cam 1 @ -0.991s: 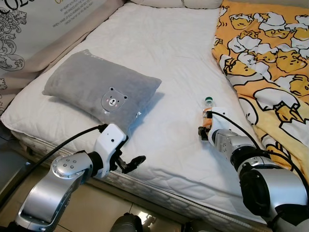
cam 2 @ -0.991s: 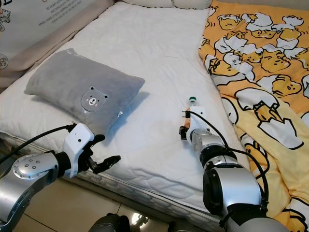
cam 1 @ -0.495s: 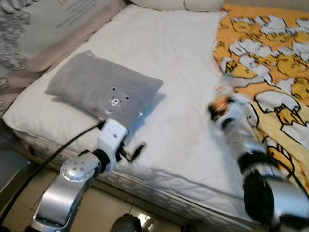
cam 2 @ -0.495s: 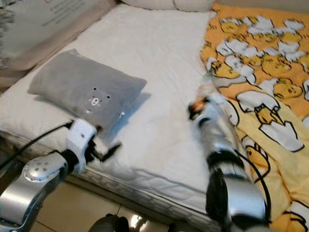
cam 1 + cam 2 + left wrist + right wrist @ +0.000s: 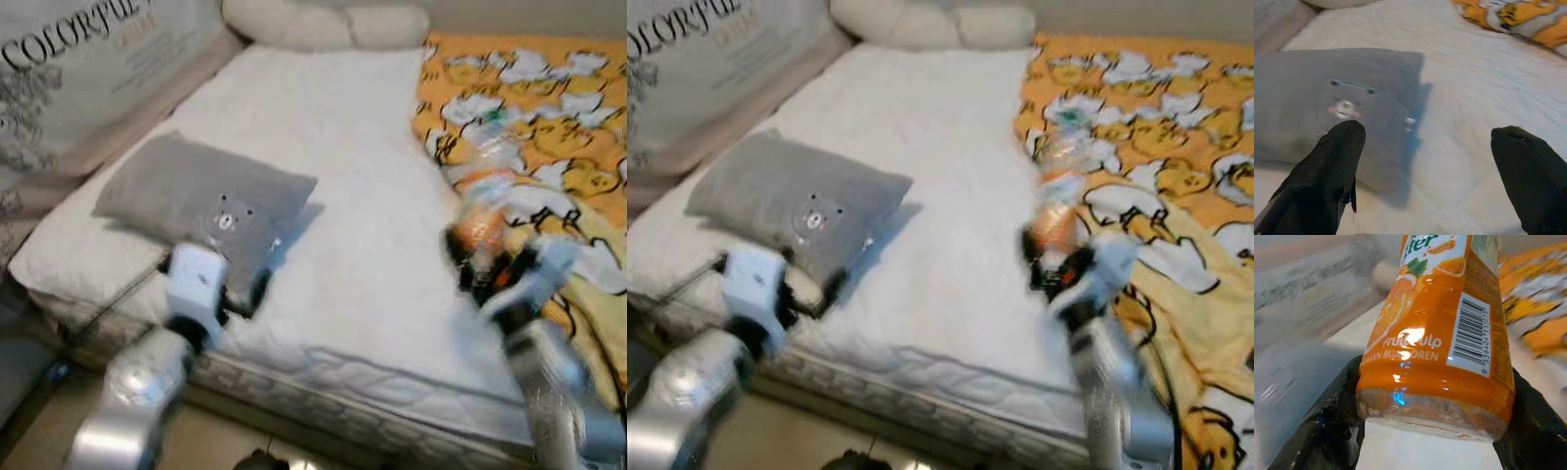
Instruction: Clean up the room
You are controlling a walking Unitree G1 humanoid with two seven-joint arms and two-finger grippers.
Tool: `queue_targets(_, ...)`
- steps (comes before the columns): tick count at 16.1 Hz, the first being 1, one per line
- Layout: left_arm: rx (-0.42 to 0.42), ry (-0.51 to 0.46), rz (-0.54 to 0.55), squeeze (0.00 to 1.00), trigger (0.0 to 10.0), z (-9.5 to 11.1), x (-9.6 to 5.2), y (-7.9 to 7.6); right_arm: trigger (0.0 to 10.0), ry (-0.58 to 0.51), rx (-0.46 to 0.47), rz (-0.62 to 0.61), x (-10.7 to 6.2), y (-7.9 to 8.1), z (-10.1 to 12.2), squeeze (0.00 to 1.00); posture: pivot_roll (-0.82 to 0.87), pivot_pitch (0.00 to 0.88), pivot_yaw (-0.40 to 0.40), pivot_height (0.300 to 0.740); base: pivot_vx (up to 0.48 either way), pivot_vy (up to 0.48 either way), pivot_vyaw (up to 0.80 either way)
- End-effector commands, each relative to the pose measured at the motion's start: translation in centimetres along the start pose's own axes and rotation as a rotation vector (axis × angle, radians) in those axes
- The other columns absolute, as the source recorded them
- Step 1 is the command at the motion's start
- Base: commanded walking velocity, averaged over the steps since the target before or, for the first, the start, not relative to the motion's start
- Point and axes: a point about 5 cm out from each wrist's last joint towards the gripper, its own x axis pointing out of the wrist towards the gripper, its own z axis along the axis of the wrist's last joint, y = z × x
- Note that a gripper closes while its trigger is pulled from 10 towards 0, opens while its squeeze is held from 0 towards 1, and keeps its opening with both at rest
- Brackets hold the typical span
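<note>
Although the head views are blurred, you can make out the orange juice bottle [image 5: 478,201] lifted clear of the bed [image 5: 333,196], its long axis roughly upright with the cap end tipped away from you toward the yellow cartoon blanket [image 5: 549,127]. Your right gripper [image 5: 1435,431] pinches it near the base, one black finger on each side of the label, as the right wrist view shows. Because the bottle sits directly in that gripper, whichever way you carry it next, the right arm alone governs it. Your left gripper [image 5: 1430,181] hangs with its fingers spread wide, holding nothing, low at the near edge of the bed; the grey bear pillow [image 5: 201,201] lies just ahead of it, well apart from the bottle.
</note>
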Motion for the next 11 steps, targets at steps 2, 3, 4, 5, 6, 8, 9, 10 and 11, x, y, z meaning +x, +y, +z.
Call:
queue_targets(2,-0.058,0.029,0.04,0.0,10.0,-0.5,-0.1,-0.2,10.0,0.064,-0.034,0.092,-0.9,2.6,-0.6,0.0,-0.06,0.0,0.084,0.74,0.0,0.0,0.77)
queue_targets(3,-0.087,0.036,0.054,0.0,10.0,-0.6,0.0,-0.1,10.0,0.082,-0.053,0.104,-1.3,3.1,-0.9,0.0,-0.06,0.0,0.08,0.74,0.0,0.0,0.8)
queue_targets(4,-0.095,0.046,0.08,0.0,10.0,-0.9,-0.1,0.2,10.0,0.092,-0.06,0.105,-1.5,3.4,-1.0,0.0,-0.05,0.0,0.073,0.74,0.0,0.0,0.8)
queue_targets(5,-0.098,0.055,0.11,0.0,10.0,-1.0,-0.2,0.5,10.0,0.097,-0.065,0.1,-1.7,3.7,-0.9,0.0,-0.05,0.0,0.069,0.74,0.0,0.0,0.8)
queue_targets(6,-0.095,0.061,0.166,0.0,10.0,-1.3,-0.5,1.3,10.0,0.106,-0.065,0.066,-1.9,3.6,-1.1,0.0,-0.02,0.0,0.051,0.74,0.0,0.0,0.8)
queue_targets(8,-0.05,0.047,0.193,0.0,10.0,-0.8,-0.3,1.5,10.0,0.123,-0.064,0.024,-2.3,3.1,-1.5,0.0,0.01,0.0,0.047,0.74,0.0,0.0,0.8)
queue_targets(9,-0.051,0.022,0.197,0.0,10.0,-0.4,-0.6,2.0,10.0,0.132,-0.065,0.01,-2.4,3.4,-1.6,0.0,0.04,0.0,0.044,0.74,0.0,0.0,0.8)
queue_targets(10,-0.049,0.016,0.2,0.0,10.0,-0.3,-0.8,2.2,10.0,0.133,-0.065,0.009,-2.4,3.5,-1.5,0.0,0.04,0.0,0.044,0.74,0.0,0.0,0.8)
queue_targets(11,-0.049,0.016,0.2,0.0,10.0,-0.3,-0.8,2.2,10.0,0.133,-0.065,0.009,-2.4,3.5,-1.5,0.0,0.04,0.0,0.044,0.74,0.0,0.0,0.8)
